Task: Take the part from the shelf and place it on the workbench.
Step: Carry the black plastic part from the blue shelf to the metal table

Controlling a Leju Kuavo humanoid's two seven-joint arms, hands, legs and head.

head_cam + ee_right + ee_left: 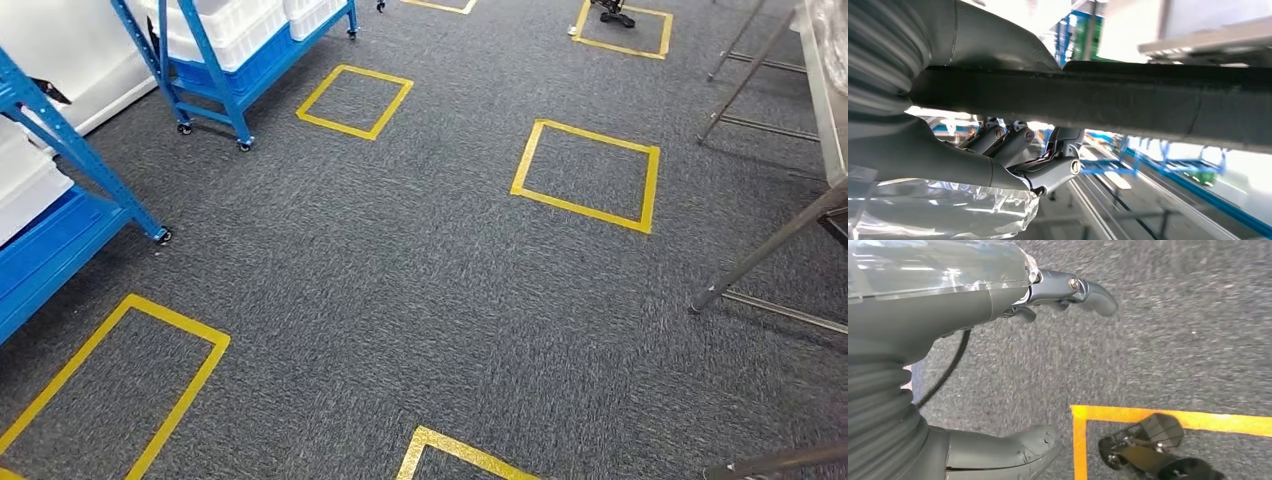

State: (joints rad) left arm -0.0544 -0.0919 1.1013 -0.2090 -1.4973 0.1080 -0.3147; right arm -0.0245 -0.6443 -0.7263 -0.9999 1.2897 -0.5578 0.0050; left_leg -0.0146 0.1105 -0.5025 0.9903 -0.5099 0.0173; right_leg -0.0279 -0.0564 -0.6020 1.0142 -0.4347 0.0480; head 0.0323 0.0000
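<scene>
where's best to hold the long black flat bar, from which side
Clamp the long black flat bar by its broad faces, coming in over a long edge, as the right hand does: it is thin and wide. Much length juts past the hand, so nearer mid-length may balance better.

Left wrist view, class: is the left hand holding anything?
No, the left hand hangs over grey carpet with its fingers apart and nothing between them.
</scene>
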